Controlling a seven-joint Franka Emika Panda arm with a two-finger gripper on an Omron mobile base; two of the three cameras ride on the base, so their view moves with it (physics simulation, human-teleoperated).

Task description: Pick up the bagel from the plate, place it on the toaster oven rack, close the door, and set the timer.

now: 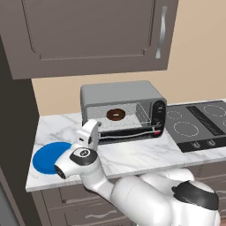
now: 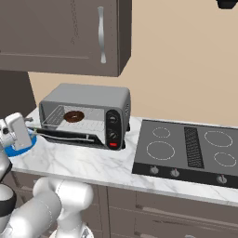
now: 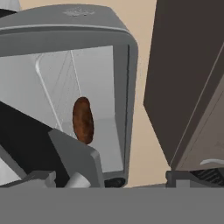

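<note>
The dark brown bagel (image 1: 116,114) (image 2: 74,116) (image 3: 82,120) lies on the wire toaster oven rack (image 1: 134,118) (image 2: 55,117) (image 3: 59,83) inside the grey oven. The door (image 1: 128,134) (image 2: 69,137) (image 3: 26,148) hangs open, folded down in front of the cavity. The blue plate (image 1: 47,158) (image 2: 21,148) rests bare on the counter left of the oven. My gripper (image 1: 93,126) (image 2: 22,124) (image 3: 118,179) hovers off the door's left end, above the plate's edge, open with nothing between its fingers. It faces into the oven from the side.
Two dark knobs (image 1: 159,114) (image 2: 111,125) sit on the oven's right panel. A black cooktop (image 1: 198,123) (image 2: 186,148) lies to the right on the marble counter. Wall cabinets (image 1: 88,31) (image 2: 60,32) hang above, and a tall dark cabinet (image 1: 15,132) stands at the left.
</note>
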